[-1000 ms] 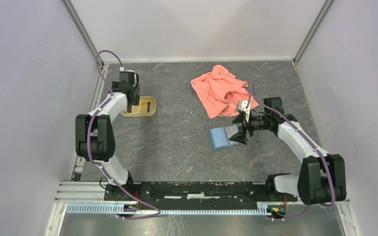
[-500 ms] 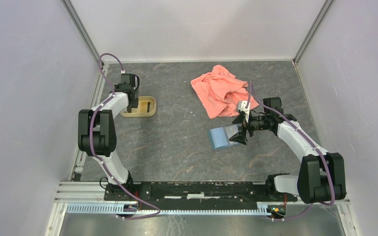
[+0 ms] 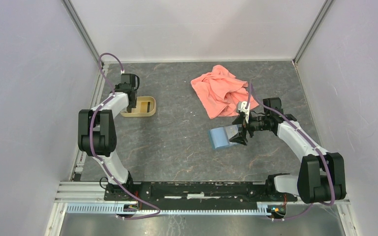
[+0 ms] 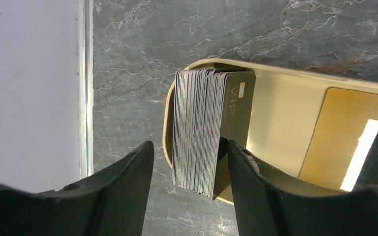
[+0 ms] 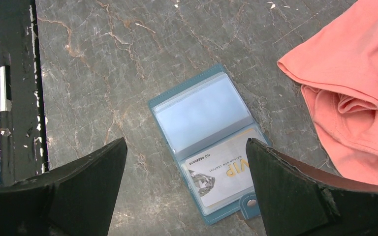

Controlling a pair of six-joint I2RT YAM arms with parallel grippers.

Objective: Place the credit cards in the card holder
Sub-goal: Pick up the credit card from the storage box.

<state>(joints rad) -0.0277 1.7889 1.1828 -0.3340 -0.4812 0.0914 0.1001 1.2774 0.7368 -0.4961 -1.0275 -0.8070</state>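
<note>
A stack of credit cards (image 4: 199,128) stands on edge at the left end of the tan tray (image 4: 280,118), and one gold card (image 4: 347,132) lies flat inside it. My left gripper (image 4: 189,147) straddles the stack: its right finger is at the outermost card, while a gap remains between the stack and the left finger. The teal card holder (image 5: 204,118) lies open on the table, with one VIP card (image 5: 224,172) in its lower clear pocket. My right gripper (image 5: 186,142) hovers wide open above it, holding nothing. From above, the card holder (image 3: 220,137) sits just left of the right gripper (image 3: 238,132).
A salmon-pink cloth (image 3: 221,91) lies crumpled behind the card holder, close to the right arm. The tray (image 3: 145,107) sits near the left wall and its metal rail (image 4: 83,88). The arms' base rail (image 3: 197,189) runs along the near edge.
The left gripper's jaws have narrowed around the card stack and its arm has shifted slightly. The right arm and the card holder have not moved.
</note>
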